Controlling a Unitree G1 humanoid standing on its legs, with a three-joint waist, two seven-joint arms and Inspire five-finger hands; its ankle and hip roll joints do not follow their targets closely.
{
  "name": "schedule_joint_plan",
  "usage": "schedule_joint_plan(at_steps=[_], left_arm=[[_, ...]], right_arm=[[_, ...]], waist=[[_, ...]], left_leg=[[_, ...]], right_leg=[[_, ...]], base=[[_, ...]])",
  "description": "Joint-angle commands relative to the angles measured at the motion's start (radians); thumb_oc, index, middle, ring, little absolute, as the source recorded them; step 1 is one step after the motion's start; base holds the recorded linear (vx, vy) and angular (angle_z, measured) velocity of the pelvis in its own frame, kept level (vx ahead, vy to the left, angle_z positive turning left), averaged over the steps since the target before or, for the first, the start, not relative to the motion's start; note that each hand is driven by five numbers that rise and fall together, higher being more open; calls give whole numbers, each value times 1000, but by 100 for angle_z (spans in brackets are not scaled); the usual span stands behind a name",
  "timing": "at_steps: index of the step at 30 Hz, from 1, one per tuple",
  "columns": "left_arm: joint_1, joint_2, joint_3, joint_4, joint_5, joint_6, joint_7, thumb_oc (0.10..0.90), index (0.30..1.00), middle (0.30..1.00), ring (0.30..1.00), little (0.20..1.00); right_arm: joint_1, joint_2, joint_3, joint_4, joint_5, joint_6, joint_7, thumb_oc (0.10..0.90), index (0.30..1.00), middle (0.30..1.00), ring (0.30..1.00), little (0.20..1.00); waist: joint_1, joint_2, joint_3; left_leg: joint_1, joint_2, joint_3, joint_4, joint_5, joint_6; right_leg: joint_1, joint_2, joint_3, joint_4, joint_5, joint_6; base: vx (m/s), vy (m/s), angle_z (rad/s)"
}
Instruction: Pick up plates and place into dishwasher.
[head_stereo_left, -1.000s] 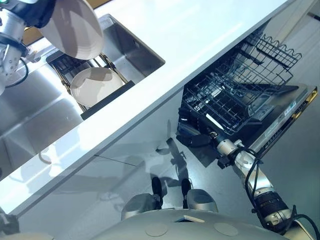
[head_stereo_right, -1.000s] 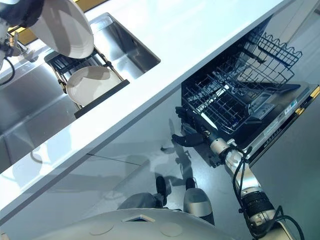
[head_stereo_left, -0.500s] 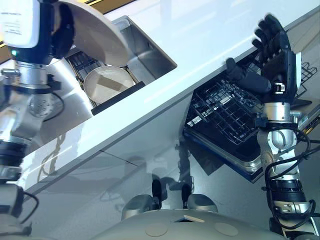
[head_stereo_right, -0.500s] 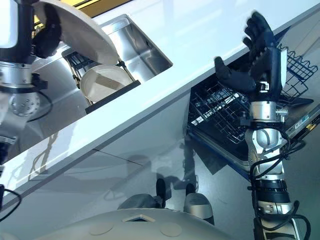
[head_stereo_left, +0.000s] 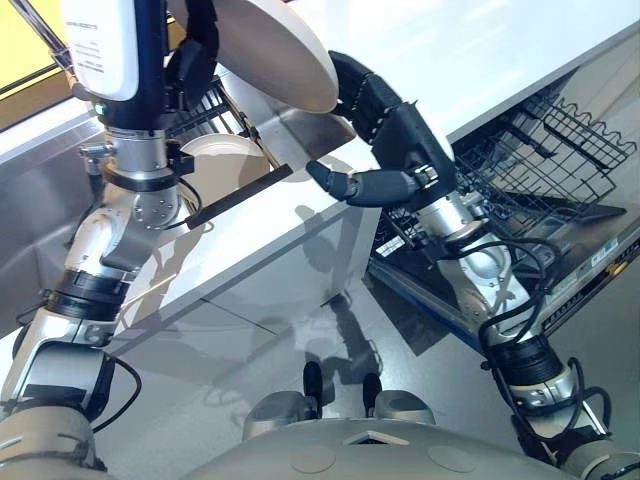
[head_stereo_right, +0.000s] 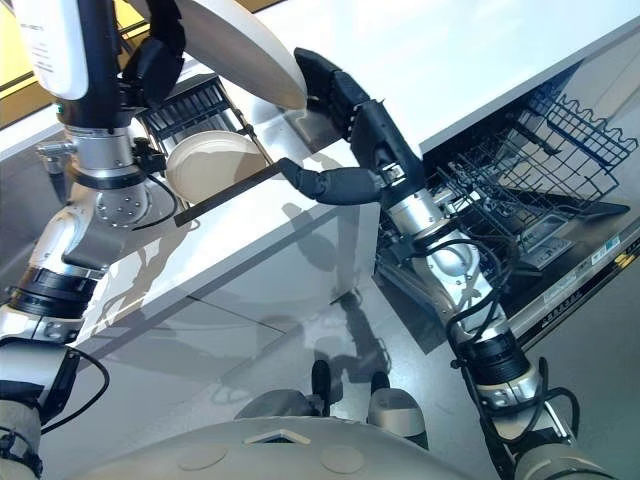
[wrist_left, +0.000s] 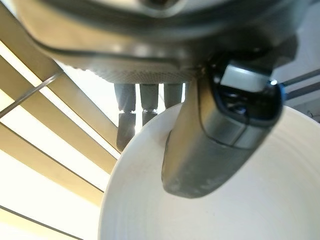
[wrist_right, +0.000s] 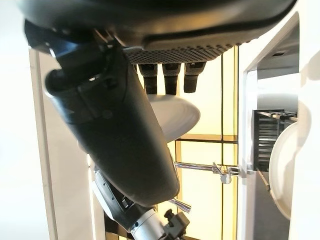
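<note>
Left hand (head_stereo_left: 190, 60) is gripping a white plate (head_stereo_left: 275, 50), thumb curled over its rim, holding it tilted above the sink (head_stereo_left: 300, 125). Right hand (head_stereo_left: 395, 140) is reaching up just beside the plate's far edge with fingers spread apart and thumb out, clasping nothing. A second plate (head_stereo_left: 225, 160) is sitting in the dark rack (head_stereo_left: 215, 105) in the sink. Dishwasher rack (head_stereo_left: 520, 165) is standing pulled out under the white desk (head_stereo_left: 480, 50) (print on the dishwasher door too small to read).
</note>
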Motion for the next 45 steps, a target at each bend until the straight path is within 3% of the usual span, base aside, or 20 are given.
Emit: schedule_joint_plan(at_steps=[1, 6, 11, 15, 16, 17, 18, 23, 29, 30, 32, 34, 41, 45], left_arm=[[-128, -20, -20, 53, -3, 6, 80, 100, 300, 300, 300, 200], [-77, -81, -31, 48, -28, -18, 49, 100, 300, 300, 300, 200], [1, -165, -27, 28, -41, -66, 21, 100, 300, 300, 300, 200], [81, -233, -16, -2, -26, -106, -11, 100, 300, 300, 300, 200], [92, -241, -16, -9, -16, -111, -17, 100, 300, 300, 300, 200], [100, -247, -18, -13, -18, -121, -20, 100, 300, 300, 300, 200], [105, -251, -20, -17, -17, -124, -24, 100, 300, 300, 300, 200], [133, -265, -26, -51, -32, -170, -36, 100, 300, 300, 300, 200], [186, -289, -24, -131, -159, -250, -206, 100, 300, 300, 300, 200], [194, -289, -21, -144, -188, -266, -236, 218, 401, 401, 401, 318], [208, -295, -18, -171, -273, -282, -305, 800, 900, 900, 900, 900], [215, -300, -18, -173, -324, -273, -366, 800, 900, 900, 900, 900], [204, -264, 12, -171, -315, -238, -352, 800, 900, 900, 900, 900], [189, -242, 41, -148, -367, -187, -376, 800, 900, 900, 900, 900]], right_arm=[[-104, 67, -20, -60, -41, -150, -88, 800, 900, 900, 900, 900], [-101, 95, -7, -72, -76, -145, -128, 800, 900, 900, 900, 900], [-78, 120, -6, -67, -118, -196, -203, 800, 900, 900, 900, 900], [-38, 140, -19, -80, -96, -201, -195, 800, 900, 900, 900, 900], [-30, 143, -18, -83, -85, -188, -179, 762, 867, 867, 867, 862], [-26, 143, -15, -84, -74, -173, -165, 594, 724, 724, 724, 694], [-23, 143, -13, -86, -70, -162, -160, 100, 300, 300, 300, 200], [9, 139, -16, -64, -56, -155, -191, 100, 300, 300, 300, 200], [68, 132, -71, -66, -92, -155, -243, 100, 300, 300, 300, 200], [77, 126, -86, -59, -84, -154, -241, 100, 300, 300, 300, 200], [95, 118, -106, -47, -88, -155, -248, 100, 300, 300, 300, 200], [105, 111, -122, -31, -96, -154, -248, 100, 300, 300, 300, 200], [97, 56, -194, 39, -88, -139, -236, 100, 300, 300, 300, 200], [62, 23, -251, 78, -121, -174, -302, 100, 300, 300, 300, 200]], waist=[[0, -23, -151], [3, -21, -153], [9, -24, -151], [11, -29, -151], [11, -30, -150], [10, -31, -149], [10, -31, -148], [9, -32, -142], [8, -30, -130], [7, -30, -129], [7, -30, -127], [5, -30, -125], [2, -35, -124], [5, -35, -128]], left_leg=[[20, -8, 41, 1, -114, -25], [27, -12, 39, 2, -119, -20], [34, -11, 40, 1, -125, -12], [37, -10, 42, 1, -128, -7], [37, -10, 43, 1, -128, -6], [38, -9, 44, 1, -129, -5], [39, -9, 44, 1, -129, -4], [43, -8, 42, 1, -132, 0], [47, -6, 39, 1, -134, 4], [49, -6, 38, 1, -134, 5], [48, -6, 36, 1, -134, 6], [51, -5, 35, 1, -134, 6], [57, -4, 23, 1, -134, 7], [60, -3, 15, 1, -135, 6]], right_leg=[[-77, 30, 3, 73, -72, 19], [-74, 30, 9, 70, -70, 22], [-70, 31, 10, 67, -70, 25], [-70, 33, 15, 69, -71, 28], [-71, 34, 14, 71, -72, 29], [-73, 35, 13, 74, -74, 28], [-74, 36, 13, 77, -74, 28], [-74, 39, 12, 88, -79, 27], [-75, 40, 11, 95, -81, 29], [-75, 40, 11, 96, -80, 29], [-75, 42, 12, 96, -79, 29], [-73, 43, 12, 98, -80, 31], [-66, 45, 16, 95, -75, 34], [-58, 46, 17, 87, -74, 35]], base=[[39, -9, 2], [48, -7, -1], [43, -14, -3], [45, -15, -4], [46, -7, -6], [34, -1, -7], [35, 4, -6], [45, 2, -1], [15, 0, 0], [0, 0, 0], [0, 0, 0], [0, 0, 0], [0, 0, 0], [15, -37, 2]])
